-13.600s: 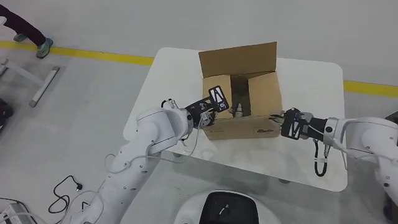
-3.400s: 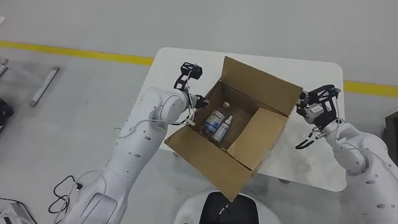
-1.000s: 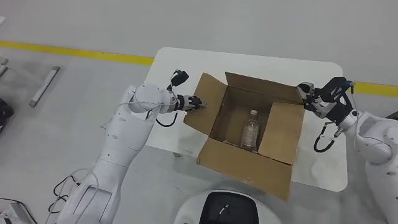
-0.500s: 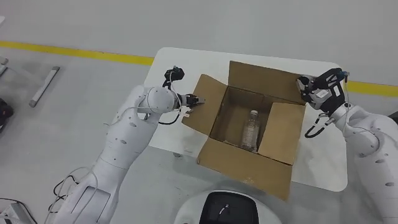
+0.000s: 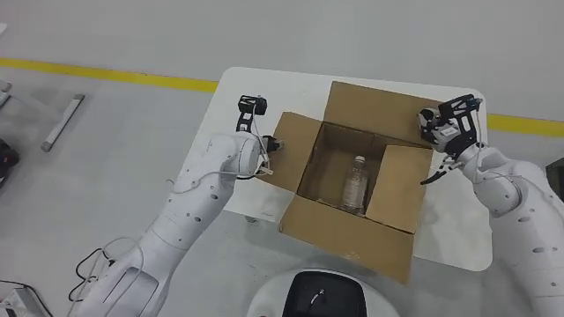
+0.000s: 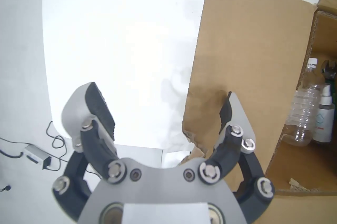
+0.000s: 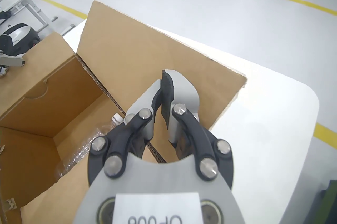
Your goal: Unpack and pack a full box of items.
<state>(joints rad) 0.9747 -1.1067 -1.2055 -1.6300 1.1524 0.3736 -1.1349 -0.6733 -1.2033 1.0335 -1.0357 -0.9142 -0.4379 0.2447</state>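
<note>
Change: left gripper [image 6: 162, 104] has backed off left flap [image 5: 288, 145] of brown cardboard box [image 5: 348, 229]; jaws apart, one finger over flap edge. Far flap [image 7: 147, 51] now laid further back. Right gripper [image 7: 164, 83] above it, jaws together.

Box sits open on white rounded table [image 5: 256, 88]; judged ready for unpacking.

Count: one box, three flaps spread. Inside: one clear plastic bottle [image 5: 354, 183], one small white spray bottle [image 6: 324, 117].
</note>
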